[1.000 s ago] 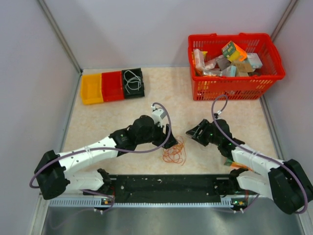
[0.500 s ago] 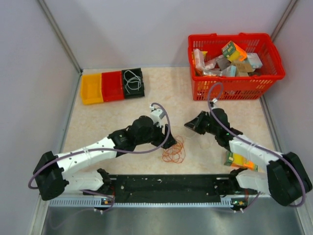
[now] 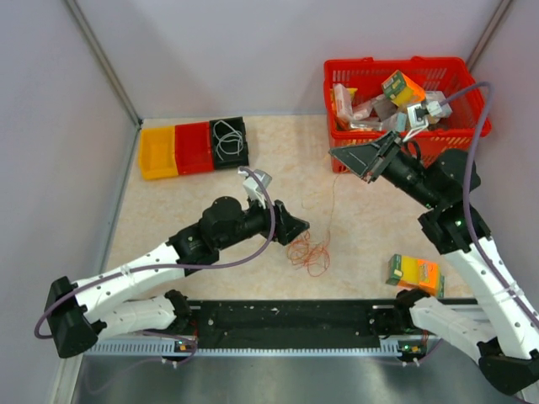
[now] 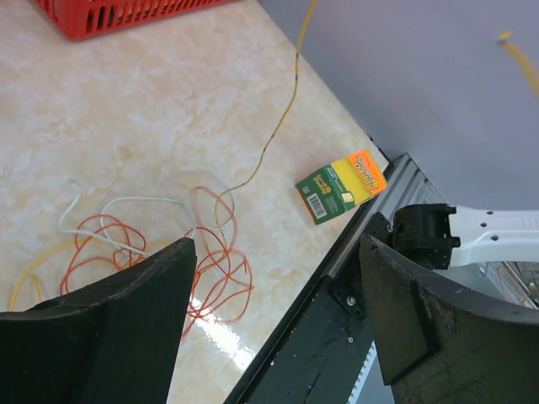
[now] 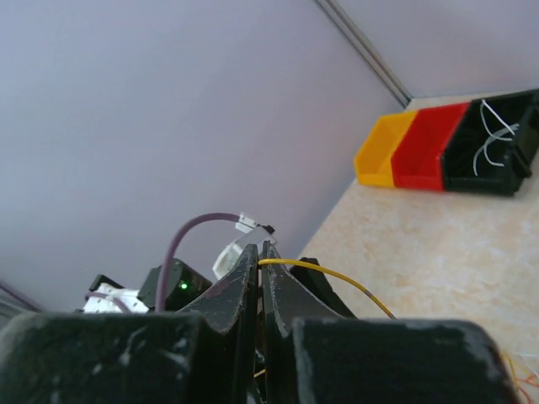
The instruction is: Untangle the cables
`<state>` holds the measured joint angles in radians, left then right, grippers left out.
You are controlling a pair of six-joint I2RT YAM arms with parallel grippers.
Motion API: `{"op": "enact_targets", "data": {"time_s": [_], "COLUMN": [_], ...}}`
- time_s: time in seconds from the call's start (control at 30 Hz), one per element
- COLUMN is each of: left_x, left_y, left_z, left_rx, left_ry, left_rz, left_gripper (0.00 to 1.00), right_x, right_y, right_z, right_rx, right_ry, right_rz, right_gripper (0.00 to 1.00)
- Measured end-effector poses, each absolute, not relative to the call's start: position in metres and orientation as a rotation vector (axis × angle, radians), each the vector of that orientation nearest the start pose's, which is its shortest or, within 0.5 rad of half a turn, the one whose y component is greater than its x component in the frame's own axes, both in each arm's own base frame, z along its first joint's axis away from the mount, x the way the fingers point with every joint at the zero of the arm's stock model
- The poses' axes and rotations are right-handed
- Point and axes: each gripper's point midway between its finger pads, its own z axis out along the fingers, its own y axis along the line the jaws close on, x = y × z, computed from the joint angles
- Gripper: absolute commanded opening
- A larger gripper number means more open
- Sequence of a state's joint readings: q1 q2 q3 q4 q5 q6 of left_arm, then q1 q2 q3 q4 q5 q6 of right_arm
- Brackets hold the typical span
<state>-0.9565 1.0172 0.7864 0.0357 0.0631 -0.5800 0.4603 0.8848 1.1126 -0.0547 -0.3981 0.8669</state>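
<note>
Step in hand, by judgement: drawing one yellow strand (image 3: 330, 200) out of the snarl of cables (image 3: 308, 252).

- Snarl of cables: orange, red and white loops on the table between the arms, near the front rail.
- Right gripper (image 3: 369, 160): raised beside the red basket (image 3: 472, 128), clamped on the yellow strand, which runs down to the snarl.
- Left gripper (image 3: 295, 229): above the snarl's left edge, fingers apart, nothing held.
- Next move, by judgement: taking the raised yellow strand with the left fingers so the pull frees the strand instead of dragging the heap. Slow draw, with an eye for knots.
- Right wrist view alone: pads pressed shut on the strand.
- Left wrist view alone: wide gap between the fingers; white loop (image 4: 126, 204) threaded through the orange-red ones; small green-and-orange box (image 4: 341, 185) by the rail.
- Top view alone: both arms at once; white cable (image 3: 226, 139) lying in the black bin (image 3: 241, 158).
</note>
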Motion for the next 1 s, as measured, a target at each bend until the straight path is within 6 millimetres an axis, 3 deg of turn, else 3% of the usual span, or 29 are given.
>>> {"op": "enact_targets", "data": {"time_s": [0.1, 0.23, 0.4, 0.53, 0.63, 0.8, 0.9, 0.93, 1.0], "left_x": [0.185, 0.18, 0.177, 0.182, 0.192, 0.205, 0.21, 0.211, 0.214], "left_y": [-0.325, -0.323, -0.317, -0.333, -0.354, -0.396, -0.41, -0.412, -0.412], "left_z": [0.267, 0.278, 0.31, 0.335, 0.341, 0.323, 0.303, 0.297, 0.29], "left_rx": [0.411, 0.429, 0.454, 0.496, 0.536, 0.622, 0.651, 0.657, 0.668], "left_ry": [1.838, 1.8, 1.696, 1.638, 1.636, 1.688, 1.741, 1.755, 1.778], "left_rz": [-1.167, -1.192, -1.204, -1.224, -1.23, -1.264, -1.266, -1.262, -1.244], "left_gripper": [0.89, 0.98, 0.99, 0.98, 0.96, 0.58, 0.08, 0.0, 0.0], "right_x": [0.222, 0.22, 0.211, 0.197, 0.189, 0.177, 0.171, 0.169, 0.166], "right_y": [0.225, 0.233, 0.242, 0.245, 0.243, 0.239, 0.234, 0.232, 0.227], "right_z": [0.465, 0.479, 0.498, 0.52, 0.529, 0.533, 0.528, 0.524, 0.515], "right_rx": [-0.09, -0.144, -0.246, -0.312, -0.337, -0.348, -0.344, -0.339, -0.328], "right_ry": [1.53, 1.531, 1.518, 1.474, 1.444, 1.42, 1.418, 1.423, 1.432], "right_rz": [1.385, 1.42, 1.478, 1.533, 1.55, 1.557, 1.541, 1.53, 1.499], "right_gripper": [0.0, 0.0, 0.0, 0.0, 0.0, 0.0, 0.0, 0.0, 0.15]}}
